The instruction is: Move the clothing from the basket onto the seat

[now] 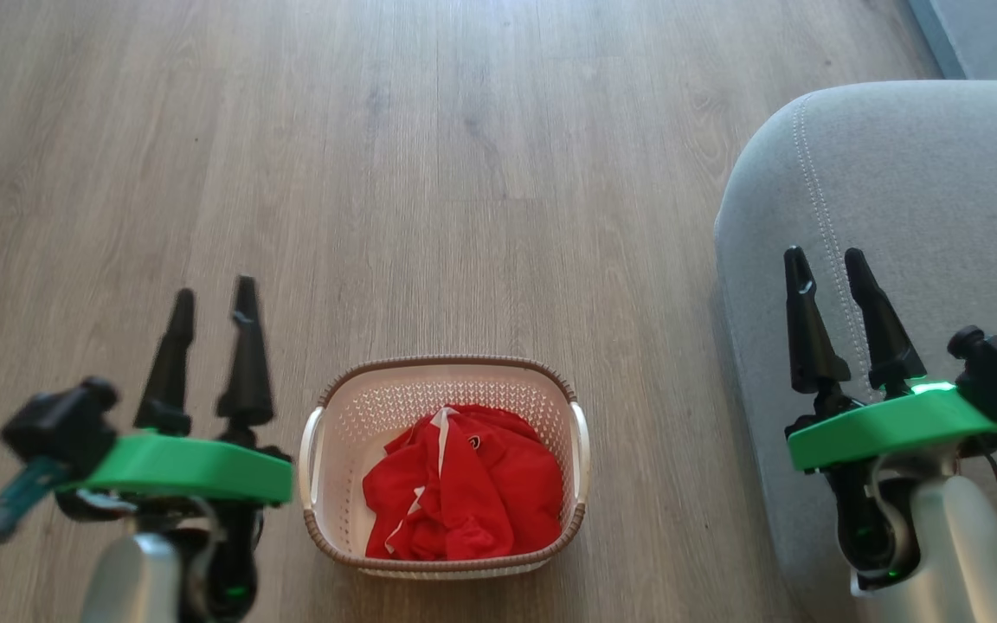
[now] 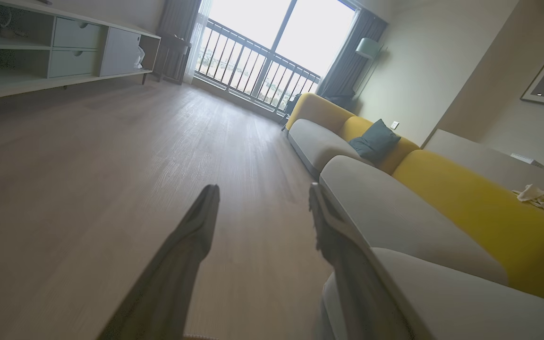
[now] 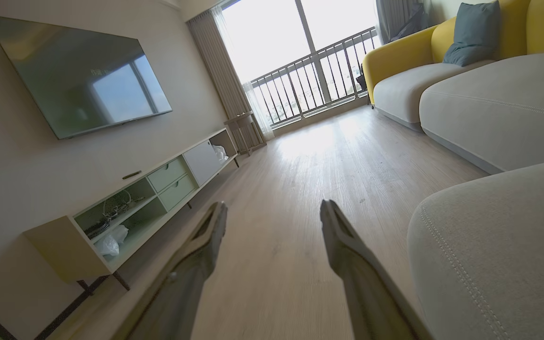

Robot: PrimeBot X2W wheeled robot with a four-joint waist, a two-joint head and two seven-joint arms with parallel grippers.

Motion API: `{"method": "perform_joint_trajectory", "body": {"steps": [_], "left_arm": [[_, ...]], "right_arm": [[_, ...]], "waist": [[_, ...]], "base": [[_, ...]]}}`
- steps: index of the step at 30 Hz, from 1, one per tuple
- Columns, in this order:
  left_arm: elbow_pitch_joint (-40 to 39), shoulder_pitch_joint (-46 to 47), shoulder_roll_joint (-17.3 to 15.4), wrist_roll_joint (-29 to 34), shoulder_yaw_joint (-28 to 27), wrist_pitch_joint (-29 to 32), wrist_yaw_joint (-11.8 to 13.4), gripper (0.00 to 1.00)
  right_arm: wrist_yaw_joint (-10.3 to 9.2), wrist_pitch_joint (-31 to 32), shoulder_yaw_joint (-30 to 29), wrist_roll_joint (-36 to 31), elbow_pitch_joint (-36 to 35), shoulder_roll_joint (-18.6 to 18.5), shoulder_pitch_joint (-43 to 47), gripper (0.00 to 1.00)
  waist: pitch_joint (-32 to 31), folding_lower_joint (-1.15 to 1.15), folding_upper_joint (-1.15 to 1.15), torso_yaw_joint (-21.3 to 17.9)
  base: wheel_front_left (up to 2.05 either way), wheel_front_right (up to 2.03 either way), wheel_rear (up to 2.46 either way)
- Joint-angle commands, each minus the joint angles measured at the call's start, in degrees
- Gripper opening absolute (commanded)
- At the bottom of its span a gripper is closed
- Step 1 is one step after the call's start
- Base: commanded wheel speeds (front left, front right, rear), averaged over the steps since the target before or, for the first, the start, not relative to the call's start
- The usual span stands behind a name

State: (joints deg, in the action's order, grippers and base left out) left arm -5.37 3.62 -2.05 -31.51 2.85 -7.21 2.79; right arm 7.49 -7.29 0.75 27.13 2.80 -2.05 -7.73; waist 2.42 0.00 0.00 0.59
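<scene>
Red clothing [image 1: 464, 489] with white trim and a small dark badge lies crumpled in the cream basket [image 1: 351, 407], which stands on the wooden floor at the bottom middle of the head view. The grey seat [image 1: 923, 173] with pale stitching rises to the basket's right; it also shows as the seat [image 2: 442, 297] and the seat [image 3: 498, 255]. My left gripper [image 1: 211, 303] hangs open to the left of the basket, empty. Over the seat's front edge my right gripper [image 1: 826, 260] stands open, empty. Both point away from me, well above the floor.
Further sofa cushions [image 2: 385, 208] with yellow backs [image 2: 484, 208] and a blue pillow [image 2: 376, 141] run along the right wall. A low TV cabinet [image 3: 149, 203] under a wall screen [image 3: 78, 75] lines the left. Wooden floor [image 1: 464, 173] stretches ahead to the balcony railing [image 3: 310, 80].
</scene>
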Motion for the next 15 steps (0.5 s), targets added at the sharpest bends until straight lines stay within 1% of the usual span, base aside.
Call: {"method": "perform_joint_trajectory", "body": {"steps": [1, 3, 5, 9, 15], "left_arm": [[-2.55, 2.68, -1.15, 3.40, 0.22, -0.90, 0.79, 1.00], [-1.71, 2.58, -2.52, 6.78, 2.51, -1.24, 2.86, 1.00], [-0.78, 2.69, -3.76, 9.03, 4.86, -1.58, 5.70, 1.00], [0.25, 3.52, -6.33, 11.95, 9.68, -2.26, 10.95, 1.00], [1.65, 4.82, -9.75, 15.53, 16.21, -3.28, 17.34, 1.00]], "right_arm": [[0.00, -0.84, 1.26, -2.20, -1.82, -0.56, -3.51, 1.00], [0.00, -1.18, 2.05, -3.21, -1.55, -0.58, -3.74, 1.00], [0.00, -1.52, 2.48, -4.65, -1.69, -0.59, -4.05, 1.00], [0.00, -2.20, 2.94, -8.07, -1.83, -0.62, -4.29, 1.00], [0.00, -3.22, 3.84, -12.88, -2.08, -0.66, -4.46, 1.00]], "waist": [[-0.05, 0.00, 0.00, 0.07], [-0.08, 0.00, 0.00, 0.10], [-0.09, 0.00, 0.00, 0.07], [-0.06, 0.00, 0.00, 0.06], [-0.07, 0.00, 0.00, 0.03]], "base": [[0.00, 0.00, 0.00], [0.00, 0.00, 0.00], [0.00, 0.00, 0.00], [0.00, 0.00, 0.00], [0.00, 0.00, 0.00]]}}
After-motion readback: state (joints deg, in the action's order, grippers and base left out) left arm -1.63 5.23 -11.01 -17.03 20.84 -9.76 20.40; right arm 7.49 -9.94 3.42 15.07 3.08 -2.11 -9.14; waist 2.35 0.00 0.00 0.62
